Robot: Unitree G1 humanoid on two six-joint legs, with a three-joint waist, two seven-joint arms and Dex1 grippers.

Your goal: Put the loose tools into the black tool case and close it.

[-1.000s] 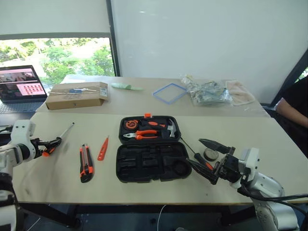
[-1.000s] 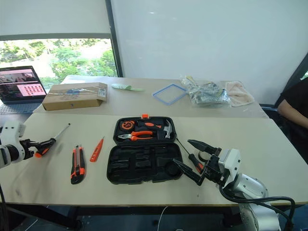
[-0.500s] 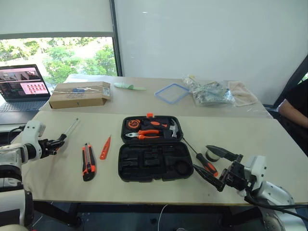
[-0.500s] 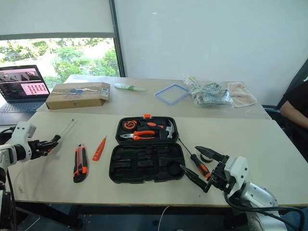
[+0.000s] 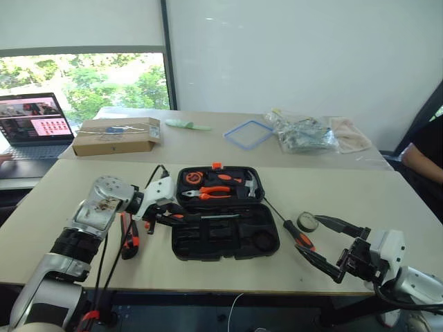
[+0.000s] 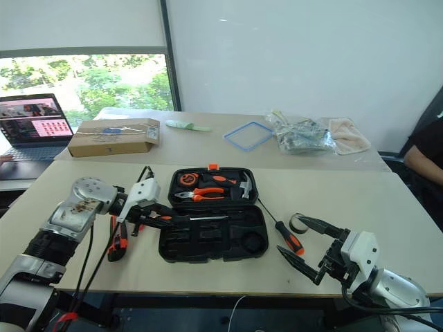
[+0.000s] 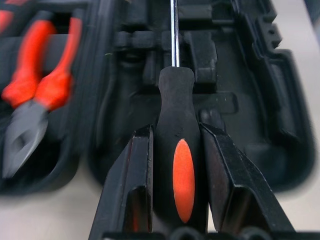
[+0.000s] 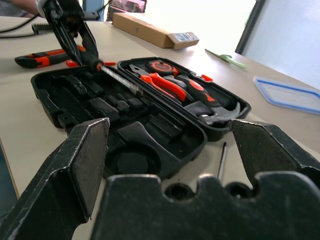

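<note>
Left gripper (image 7: 175, 165) clamped on orange-and-black screwdriver (image 7: 176, 150) handle, shaft out over open black tool case (image 5: 225, 238) tray. Right gripper (image 5: 331, 243) wide open, empty, at table's right near edge. Second screwdriver (image 5: 291, 232) and grey tape roll (image 5: 306, 221) on table right of case. Utility knife (image 5: 129, 243) left of case, part hidden by left arm. Pliers (image 5: 211, 194) and hammer (image 5: 250, 185) seated in lid half.

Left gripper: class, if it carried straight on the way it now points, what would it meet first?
Probably the black tool case: the left gripper, shut on a screwdriver, aims its shaft over the moulded slots; depth is unclear.
</note>
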